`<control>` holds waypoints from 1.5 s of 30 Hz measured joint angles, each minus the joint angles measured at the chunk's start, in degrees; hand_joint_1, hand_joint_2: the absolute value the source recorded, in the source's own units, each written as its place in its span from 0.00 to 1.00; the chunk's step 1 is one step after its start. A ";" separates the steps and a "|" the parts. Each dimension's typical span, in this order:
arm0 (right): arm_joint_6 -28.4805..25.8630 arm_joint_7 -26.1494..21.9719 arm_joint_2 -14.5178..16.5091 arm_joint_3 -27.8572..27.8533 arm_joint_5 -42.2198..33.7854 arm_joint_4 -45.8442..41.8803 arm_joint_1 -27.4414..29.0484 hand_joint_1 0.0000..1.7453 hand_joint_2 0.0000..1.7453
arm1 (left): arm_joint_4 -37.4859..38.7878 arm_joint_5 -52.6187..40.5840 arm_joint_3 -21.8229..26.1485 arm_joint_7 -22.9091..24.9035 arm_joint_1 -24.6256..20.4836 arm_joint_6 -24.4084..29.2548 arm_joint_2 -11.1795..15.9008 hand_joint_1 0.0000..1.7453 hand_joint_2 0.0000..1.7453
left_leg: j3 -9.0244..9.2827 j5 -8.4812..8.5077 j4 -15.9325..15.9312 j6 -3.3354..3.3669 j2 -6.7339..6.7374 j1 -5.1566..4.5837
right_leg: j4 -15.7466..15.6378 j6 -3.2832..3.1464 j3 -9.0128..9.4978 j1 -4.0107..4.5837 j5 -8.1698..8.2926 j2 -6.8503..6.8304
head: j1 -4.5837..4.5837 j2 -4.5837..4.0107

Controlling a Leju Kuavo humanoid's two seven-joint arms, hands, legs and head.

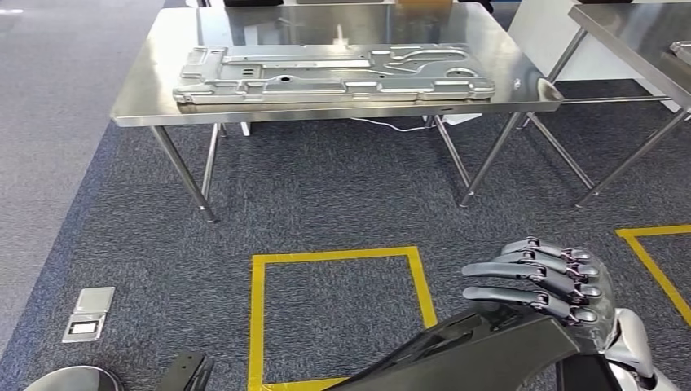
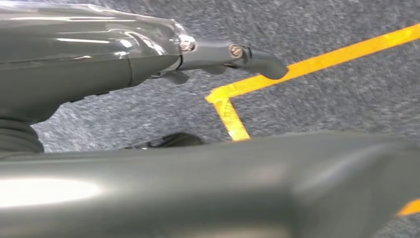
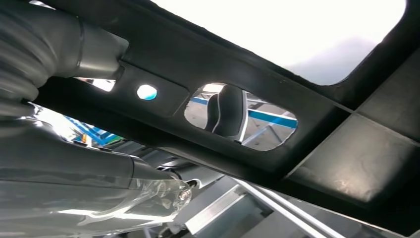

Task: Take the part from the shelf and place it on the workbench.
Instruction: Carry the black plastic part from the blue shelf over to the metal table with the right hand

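Right hand (image 1: 547,281) clamped over dark panel part (image 1: 481,354), carried low. Left hand (image 2: 148,44): finger state cannot tell, dark surface just beside it. Steel bench (image 1: 147,98) ahead holds stamped metal plate (image 1: 330,75). Advise: approach squarely, keep part level, set down on bare surface.

Floor detail ahead of you. Grey carpet (image 1: 326,204) covers the middle ground, and a paler, smoother floor strip (image 1: 49,98) borders it on your left. A yellow tape square (image 1: 334,257) is marked on the carpet nearest you. A second yellow tape outline (image 1: 660,230) lies to its right, partly cut off. A metal floor box (image 1: 88,314) sits flush at lower left. A white cable (image 1: 383,125) trails across the far carpet.
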 joint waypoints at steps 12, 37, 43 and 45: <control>-0.11 -0.06 0.04 -0.04 -0.02 -0.22 0.36 1.00 1.00 | 0.00 -0.02 0.00 0.01 -0.08 -0.01 -0.02 0.00 0.00 | -0.17 -5.01 5.18 -3.44 0.41 0.12 | -13.42 -2.34 3.98 0.28 8.91 -0.60 | -0.04 0.00; -0.57 -0.45 0.38 -0.37 0.85 -0.52 0.57 1.00 1.00 | 0.02 -0.49 0.00 -0.02 -0.03 -0.08 0.02 0.00 0.00 | 1.22 -1.72 0.79 -1.15 0.03 -0.49 | -13.52 -1.54 3.97 1.24 9.28 -0.25 | 0.05 -0.01; -0.57 -0.48 0.45 -0.46 0.98 -0.54 0.41 1.00 1.00 | 0.02 -0.70 0.00 -0.05 -0.20 -0.01 0.20 0.00 0.00 | 1.97 -1.45 -0.54 -0.37 0.03 -0.84 | -14.47 -1.11 4.38 0.76 9.41 -0.14 | 0.02 0.00; -0.64 -0.48 0.46 -0.50 0.99 -0.55 0.37 1.00 1.00 | 0.01 -0.77 0.01 -0.15 -0.28 0.02 0.22 0.00 0.00 | 3.69 -0.78 -3.29 0.33 0.16 -0.49 | -13.64 -1.17 4.25 0.89 8.91 -0.01 | 0.03 0.00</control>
